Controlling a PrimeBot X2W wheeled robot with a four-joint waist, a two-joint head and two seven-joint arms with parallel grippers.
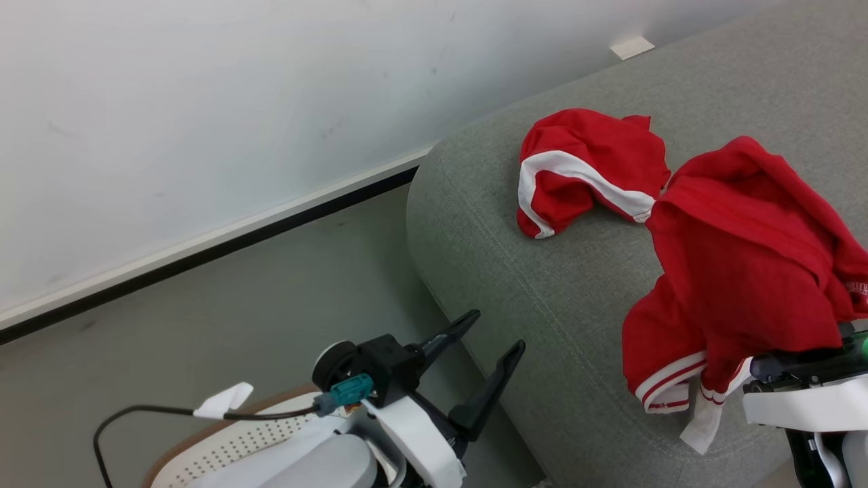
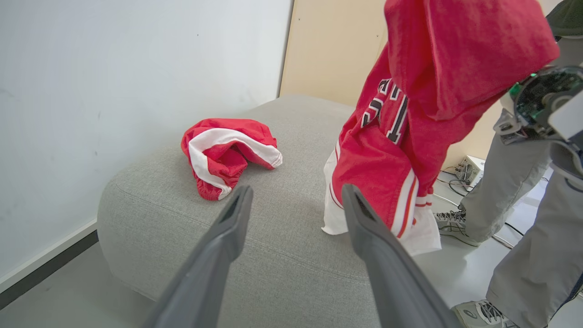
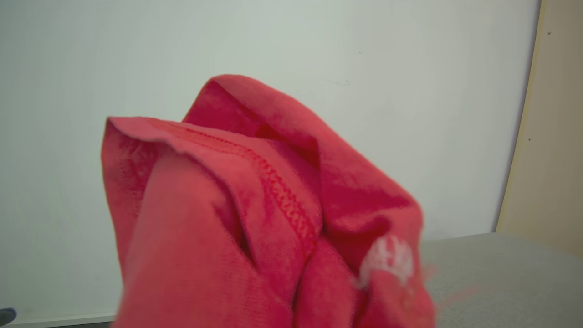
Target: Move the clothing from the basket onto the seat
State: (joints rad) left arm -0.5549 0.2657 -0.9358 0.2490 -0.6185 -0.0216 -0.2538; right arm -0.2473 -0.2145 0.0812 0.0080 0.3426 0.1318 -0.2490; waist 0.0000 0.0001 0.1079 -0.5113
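A red jersey point(image 1: 746, 271) with white striped trim hangs in the air over the seat's near right part, its hem brushing the cushion. It drapes over my right gripper and hides the fingers; just the wrist point(image 1: 807, 386) shows below it. In the right wrist view red fabric point(image 3: 255, 218) covers the fingers. Red shorts point(image 1: 583, 169) with white panels lie crumpled on the grey seat point(image 1: 529, 285). My left gripper point(image 1: 498, 332) stands open and holds nothing, just off the seat's near corner and above the white basket point(image 1: 224, 440).
A white wall with a dark skirting runs behind the seat. A person's grey-trousered legs point(image 2: 524, 205) and sneakers point(image 2: 451, 221) stand right of the seat, near cables on the floor. Grey floor point(image 1: 271, 305) lies between wall, basket and seat.
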